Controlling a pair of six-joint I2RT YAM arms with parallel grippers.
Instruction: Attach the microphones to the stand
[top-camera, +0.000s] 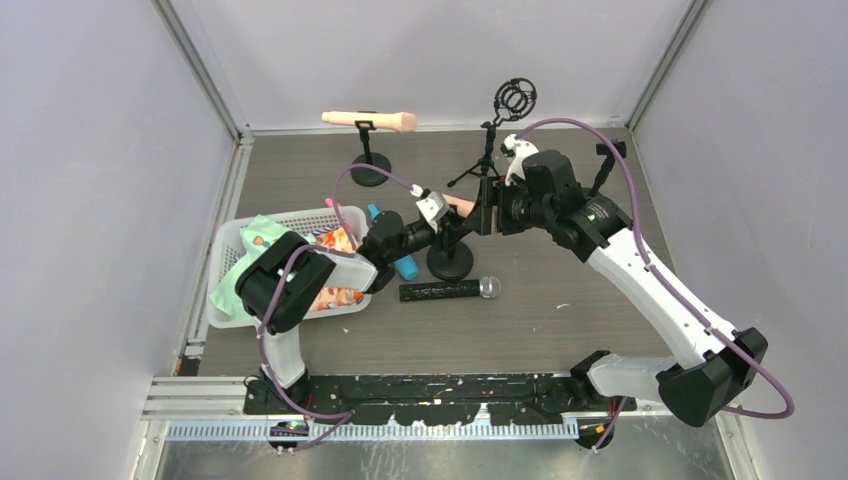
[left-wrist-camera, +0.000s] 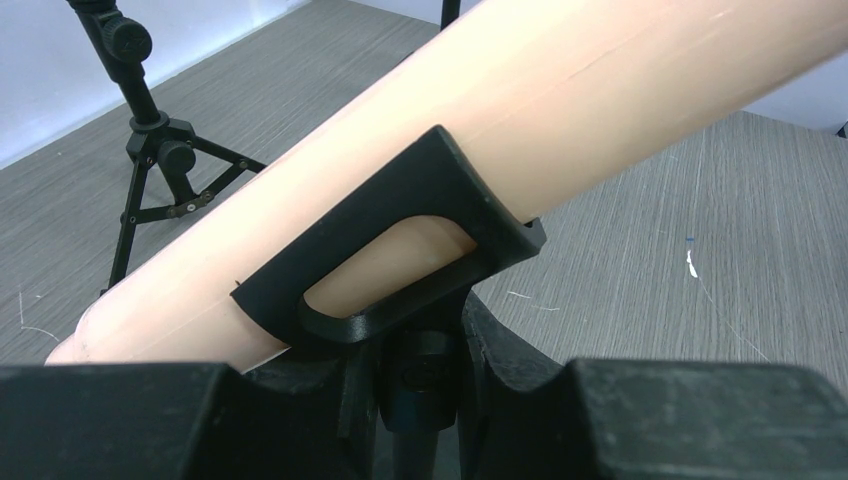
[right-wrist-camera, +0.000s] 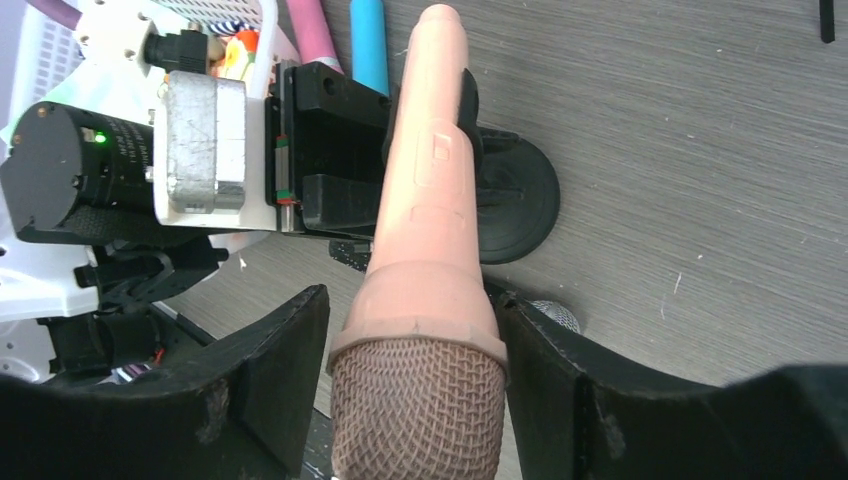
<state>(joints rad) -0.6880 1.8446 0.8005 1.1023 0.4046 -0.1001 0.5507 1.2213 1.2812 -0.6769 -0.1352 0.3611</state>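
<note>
Grey wood-grain table (top-camera: 560, 330). White basket (top-camera: 228, 300) stands at the left edge. Centre stand (top-camera: 450, 262), round base, sits mid-table. Black microphone (top-camera: 448, 290) lies flat just nearside of it, head toward the right edge. Blue microphone (top-camera: 405, 266) lies between basket and centre stand, partly hidden. Far stand (top-camera: 370, 172), round base, is left of centre. Tripod (top-camera: 487, 160) is at the far edge. Corner stand (top-camera: 605, 165) is far right.

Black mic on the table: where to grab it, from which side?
Probably mid-handle of the black microphone, from straight above, fingers spanning its narrow width. It lies flat, mesh head toward the right; the round stand base crowds its far side.
</note>
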